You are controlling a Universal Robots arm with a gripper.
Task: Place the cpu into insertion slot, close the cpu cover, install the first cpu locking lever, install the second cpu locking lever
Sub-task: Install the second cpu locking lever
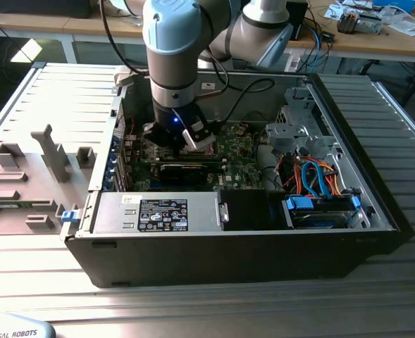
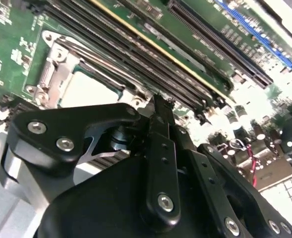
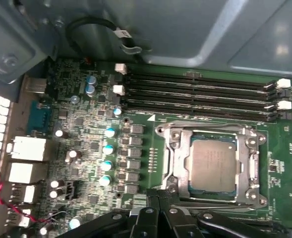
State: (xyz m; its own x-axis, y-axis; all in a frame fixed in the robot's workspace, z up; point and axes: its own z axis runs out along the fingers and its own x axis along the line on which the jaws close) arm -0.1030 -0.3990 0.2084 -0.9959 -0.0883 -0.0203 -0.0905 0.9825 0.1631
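Note:
The cpu (image 3: 212, 166), a silvery-grey square chip, lies flat in the insertion slot (image 3: 171, 184) on the green motherboard. The cpu cover (image 3: 248, 159), a thin metal frame, lies down around the chip, whose top shows through the window. My gripper (image 3: 159, 199) hovers just beside one edge of the socket, its black fingers (image 3: 148, 214) pressed together with nothing seen between them. In the second wrist view the gripper (image 2: 161, 106) stands next to the cpu (image 2: 86, 91) and its metal frame (image 2: 51, 74). In the exterior view the gripper (image 1: 184, 141) reaches down into the open computer case.
Long black memory slots (image 3: 200, 96) run beside the socket, and rows of capacitors (image 3: 108, 148) stand near it. The case holds a power supply (image 1: 158, 211) and a drive bay with blue and orange cables (image 1: 320, 183). A grey fixture tray (image 1: 24, 183) sits at the exterior view's left.

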